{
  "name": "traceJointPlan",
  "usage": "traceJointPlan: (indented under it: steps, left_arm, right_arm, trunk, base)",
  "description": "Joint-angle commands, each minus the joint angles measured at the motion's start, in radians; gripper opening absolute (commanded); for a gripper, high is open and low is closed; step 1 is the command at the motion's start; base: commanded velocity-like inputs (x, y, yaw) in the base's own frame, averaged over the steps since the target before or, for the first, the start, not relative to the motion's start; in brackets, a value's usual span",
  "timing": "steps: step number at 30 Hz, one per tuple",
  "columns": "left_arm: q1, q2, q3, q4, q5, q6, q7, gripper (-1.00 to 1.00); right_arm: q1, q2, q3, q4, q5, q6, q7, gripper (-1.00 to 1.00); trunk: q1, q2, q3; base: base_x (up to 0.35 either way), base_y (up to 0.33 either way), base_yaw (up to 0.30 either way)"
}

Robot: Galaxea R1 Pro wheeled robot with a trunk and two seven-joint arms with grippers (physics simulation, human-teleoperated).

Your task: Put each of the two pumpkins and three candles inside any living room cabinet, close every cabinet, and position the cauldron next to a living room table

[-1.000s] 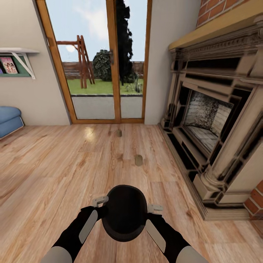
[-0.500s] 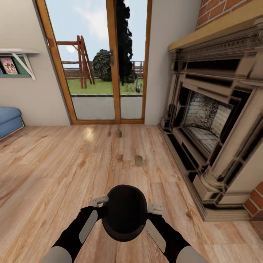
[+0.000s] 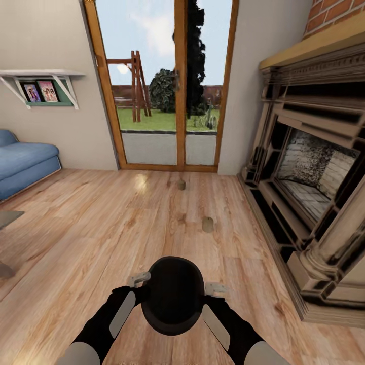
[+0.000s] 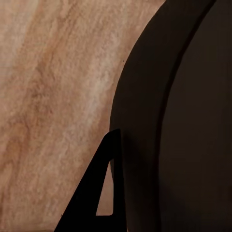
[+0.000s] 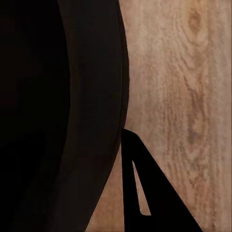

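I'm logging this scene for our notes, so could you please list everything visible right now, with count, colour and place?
cauldron: one, black, held between the two grippers, above the floor.
candles: two, beige-grey, upright on the floor ahead, the far one near the glass door.
glass door: one, orange wood frame, far wall, garden beyond.
fireplace: one, dark and cream, on the right, brick above.
sofa: one, blue, far left.
wall shelf: one, white, above the sofa, two framed pictures beneath.
floor: light wood planks.
left gripper: pale tip at the cauldron's left side.
right gripper: pale tip at its right side.
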Motion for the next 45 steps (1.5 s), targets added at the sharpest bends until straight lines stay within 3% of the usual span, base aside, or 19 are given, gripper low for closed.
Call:
traceJointPlan:
  steps: [1,45]
  left_arm:
    - [-0.001,0.001,-0.002,-0.001,-0.001,0.005,0.012,-1.0]
    - [-0.001,0.001,-0.002,-0.001,-0.001,0.005,0.012,-1.0]
  right_arm:
    - [-0.001,-0.001,0.002,-0.032,0.003,0.001,-0.009,-1.0]
    - [-0.001,-0.001,0.002,-0.032,0.003,0.001,-0.009,-1.0]
  trunk:
    - [0.0,-0.001,-0.001]
    - [0.0,-0.001,-0.001]
  base:
    - [-0.067,0.0,0.288]
    - [-0.004,0.0,0.289]
